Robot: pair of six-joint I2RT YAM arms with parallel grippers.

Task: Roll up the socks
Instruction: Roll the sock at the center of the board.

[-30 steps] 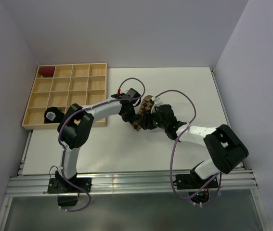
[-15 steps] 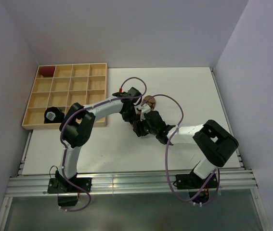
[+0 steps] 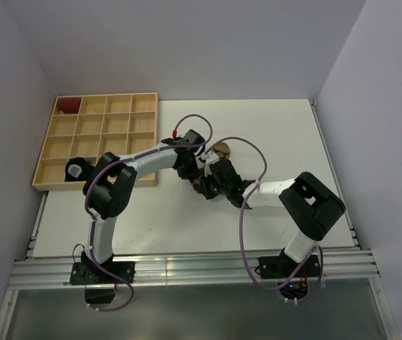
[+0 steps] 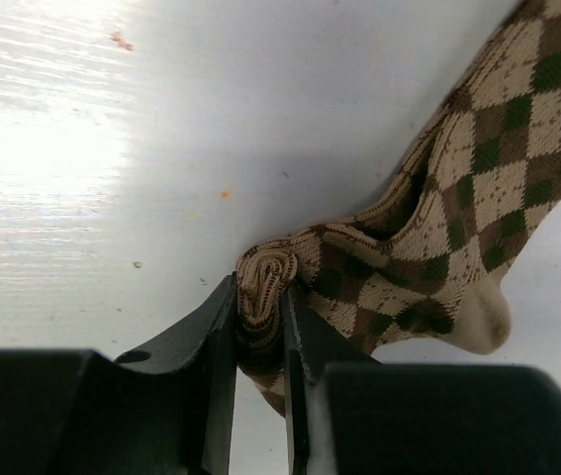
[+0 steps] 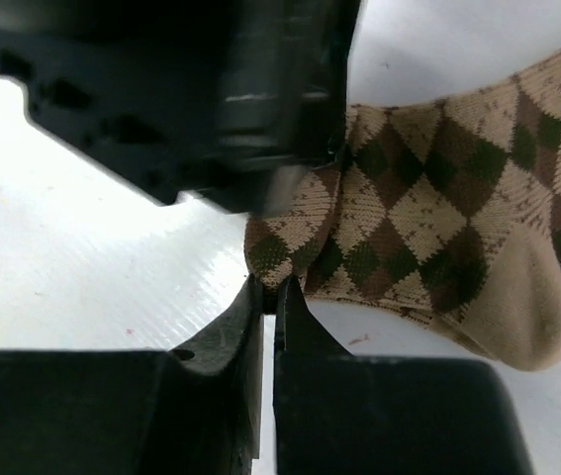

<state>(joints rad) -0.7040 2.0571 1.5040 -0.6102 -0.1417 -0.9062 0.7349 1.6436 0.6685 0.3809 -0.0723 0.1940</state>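
The socks (image 4: 478, 178) are brown, tan and green argyle and lie stretched out on the white table (image 3: 271, 134) between the two arms. My left gripper (image 4: 258, 309) is shut on a rolled fold of their cuff, which bulges out between the fingers. My right gripper (image 5: 271, 294) is shut on the lower edge of the socks (image 5: 438, 218), just below the left gripper's black body (image 5: 211, 89). In the top view both grippers meet over the socks (image 3: 220, 150), which are mostly hidden under them.
A wooden compartment tray (image 3: 144, 120) stands at the back left. It holds a black rolled sock (image 3: 77, 170) in a front cell and a red item (image 3: 68, 105) in the far corner cell. Purple cables loop above both arms. Walls enclose the table.
My right gripper has slid left up against the left gripper and closed on the socks' edge. The socks still lie stretched out, but more of them is hidden under the right gripper. The left gripper kept its hold.
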